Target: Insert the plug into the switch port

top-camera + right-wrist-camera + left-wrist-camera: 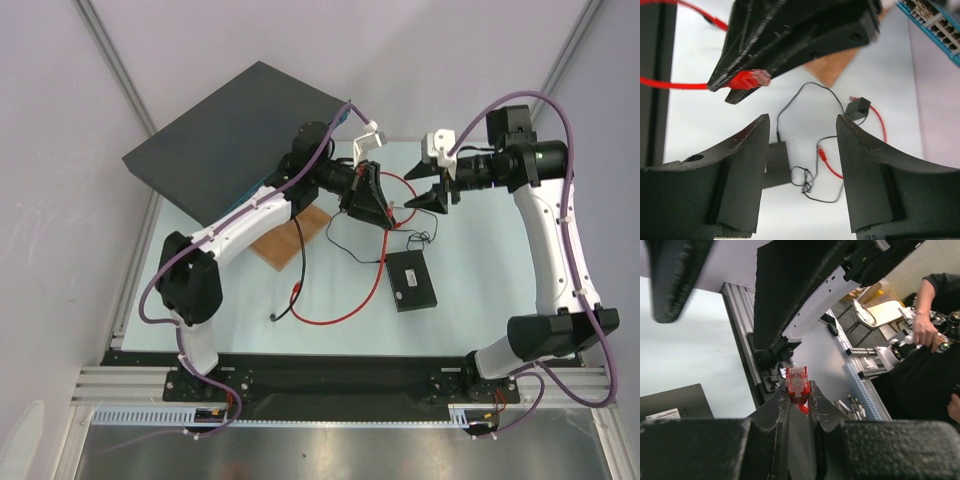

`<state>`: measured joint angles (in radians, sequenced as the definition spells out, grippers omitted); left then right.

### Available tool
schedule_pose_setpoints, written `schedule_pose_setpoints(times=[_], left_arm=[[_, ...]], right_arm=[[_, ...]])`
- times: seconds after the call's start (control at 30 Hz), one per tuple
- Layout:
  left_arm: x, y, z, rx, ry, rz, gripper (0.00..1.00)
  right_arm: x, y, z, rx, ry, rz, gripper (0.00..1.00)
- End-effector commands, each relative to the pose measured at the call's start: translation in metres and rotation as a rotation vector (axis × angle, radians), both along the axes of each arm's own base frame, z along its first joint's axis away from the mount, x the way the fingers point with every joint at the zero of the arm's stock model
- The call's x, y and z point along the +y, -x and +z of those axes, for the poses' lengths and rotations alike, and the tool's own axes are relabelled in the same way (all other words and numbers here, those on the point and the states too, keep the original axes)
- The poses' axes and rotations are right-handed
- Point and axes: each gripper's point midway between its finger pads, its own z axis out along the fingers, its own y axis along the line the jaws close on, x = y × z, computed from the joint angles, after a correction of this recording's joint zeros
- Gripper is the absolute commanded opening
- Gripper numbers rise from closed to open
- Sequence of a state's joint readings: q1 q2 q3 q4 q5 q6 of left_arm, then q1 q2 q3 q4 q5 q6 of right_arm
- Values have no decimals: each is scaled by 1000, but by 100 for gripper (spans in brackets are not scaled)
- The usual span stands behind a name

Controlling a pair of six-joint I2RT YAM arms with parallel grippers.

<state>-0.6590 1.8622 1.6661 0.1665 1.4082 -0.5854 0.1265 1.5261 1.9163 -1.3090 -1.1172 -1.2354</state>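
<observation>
Plug (797, 381) is off the table, pinched at the tip of the left gripper (799, 392). Its jaws are pressed on the red body, and the clear contact end sticks out past the fingertips. Red cable (330, 318) trails from it down to the table (470, 250) in a loose loop. Black box (412, 280) lies flat on the table, white label up, well apart from the plug and nearer the arm bases. Right gripper (802, 120) hangs just beside the left one, facing it, jaws spread, nothing between them. Thin black wire (350, 250) is tangled near the box, with a black cube (858, 107) on it. Wooden board (290, 235) sits under the left arm. Switch is at the far left, with its blue front toward the grippers.
</observation>
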Motion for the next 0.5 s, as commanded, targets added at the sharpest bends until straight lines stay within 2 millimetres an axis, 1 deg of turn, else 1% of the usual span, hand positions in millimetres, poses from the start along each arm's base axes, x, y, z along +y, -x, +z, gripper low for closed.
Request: schedule_pose_setpoints(times=[0.0, 0.1, 0.13, 0.23, 0.33, 0.4, 0.47], left_arm=[[1, 10, 4, 13, -6, -68, 6], [-1, 9, -1, 32, -21, -60, 6], [-2, 9, -3, 35, -25, -59, 6], [-2, 8, -8, 49, -42, -47, 7], [-2, 8, -15, 61, -63, -39, 8], [-3, 10, -15, 47, -60, -43, 8], [-3, 14, -17, 42, -64, -52, 8]], right_arm=[[-5, 47, -14, -59, 91, 99, 59], [-1, 59, -14, -97, 99, 133, 58], [0, 62, -18, -93, 104, 144, 57], [3, 72, -22, -108, 116, 172, 57], [9, 81, -28, -77, 121, 199, 54], [13, 86, -33, -59, 127, 219, 52], [15, 87, -39, -52, 134, 234, 53]])
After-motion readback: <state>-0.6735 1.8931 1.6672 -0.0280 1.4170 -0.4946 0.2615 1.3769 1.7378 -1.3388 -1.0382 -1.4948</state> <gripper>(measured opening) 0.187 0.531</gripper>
